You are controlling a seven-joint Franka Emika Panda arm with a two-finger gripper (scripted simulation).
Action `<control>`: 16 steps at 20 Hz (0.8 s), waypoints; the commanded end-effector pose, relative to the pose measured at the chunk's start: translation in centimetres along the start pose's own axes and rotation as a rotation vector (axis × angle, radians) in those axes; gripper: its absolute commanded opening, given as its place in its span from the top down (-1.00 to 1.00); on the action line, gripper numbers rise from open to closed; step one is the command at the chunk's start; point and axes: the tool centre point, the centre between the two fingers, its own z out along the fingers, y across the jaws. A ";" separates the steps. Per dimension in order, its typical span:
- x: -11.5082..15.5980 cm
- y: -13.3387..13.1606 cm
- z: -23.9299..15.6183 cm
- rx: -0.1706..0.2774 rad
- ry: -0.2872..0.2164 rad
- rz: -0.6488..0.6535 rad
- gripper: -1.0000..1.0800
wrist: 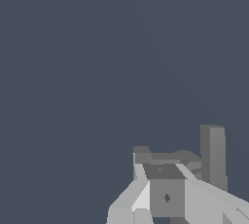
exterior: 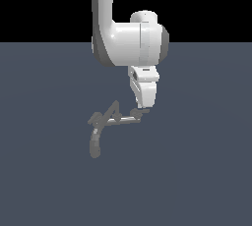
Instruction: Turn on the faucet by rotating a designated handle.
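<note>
A small dull grey metal faucet (exterior: 106,122) is seen just below the centre of the exterior view, set on a flat slate-blue floor (exterior: 197,171). A thick curved spout (exterior: 94,141) is seen bending downward at the fixture's lower left, and a pointed triangular peak (exterior: 114,107) rises above its middle. A pale straight rod (exterior: 123,120) is run from the body toward the exterior view's right, and it is ended by a short dark grey stubby handle (exterior: 139,113) with a thin tip.

The white arm's gripper (exterior: 143,104) is hung from the upper middle of the frame, with its tip placed directly at the handle. Whether the fingers are apart or together cannot be told from either view.

In the wrist view, only blocky grey faucet parts (wrist: 168,162) are shown at the lower right, partly covered by pale gripper faces, while the spout and the whole arm are shown only in the exterior view.
</note>
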 end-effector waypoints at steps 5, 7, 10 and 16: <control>0.8 -0.5 1.1 0.001 0.000 0.041 1.00; 0.8 -0.5 1.1 0.001 0.000 0.041 1.00; 0.8 -0.5 1.1 0.001 0.000 0.041 1.00; 2.3 1.5 1.1 0.001 -0.001 0.041 1.00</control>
